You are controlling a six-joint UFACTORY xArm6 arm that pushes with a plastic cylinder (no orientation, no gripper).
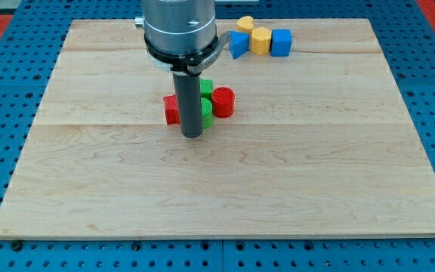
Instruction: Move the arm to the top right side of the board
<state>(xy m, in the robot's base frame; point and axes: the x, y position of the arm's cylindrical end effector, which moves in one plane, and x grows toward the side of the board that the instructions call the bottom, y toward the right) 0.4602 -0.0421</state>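
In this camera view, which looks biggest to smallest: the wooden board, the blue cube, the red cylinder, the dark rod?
1. Wooden board, by far the largest.
2. Dark rod, ending at my tip just below the red and green blocks.
3. Red cylinder and blue cube: they look alike; the cube is farther away, so unranked.

The arm hangs down from the view's top centre, its dark rod vertical, my tip (192, 135) resting near the board's middle.

Silver-grey cylindrical housing, black collar, dark rod (192, 102).
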